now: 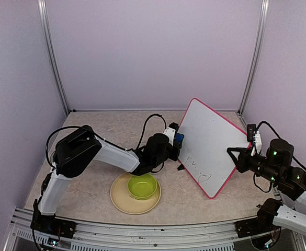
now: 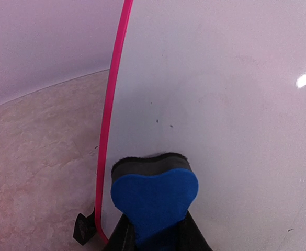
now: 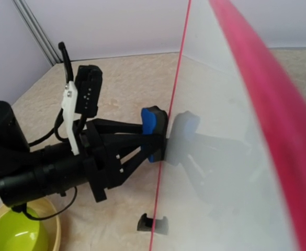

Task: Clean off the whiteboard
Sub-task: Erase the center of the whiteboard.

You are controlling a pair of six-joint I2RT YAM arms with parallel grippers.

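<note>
Eraser [image 2: 154,201] in left jaws against whiteboard [image 1: 207,141], right jaws gripping its frame [image 3: 258,99].

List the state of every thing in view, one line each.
whiteboard: standing tilted, writing on its lower part
eraser: pressed against the whiteboard near its frame
left claw: shut on the eraser
right claw: shut on the whiteboard's frame
bowl: upright, empty, on the plate
plate: flat, under the bowl

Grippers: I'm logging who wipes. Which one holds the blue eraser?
The left gripper: it pinches the blue eraser against the whiteboard, while the right gripper clamps its pink edge.
</note>
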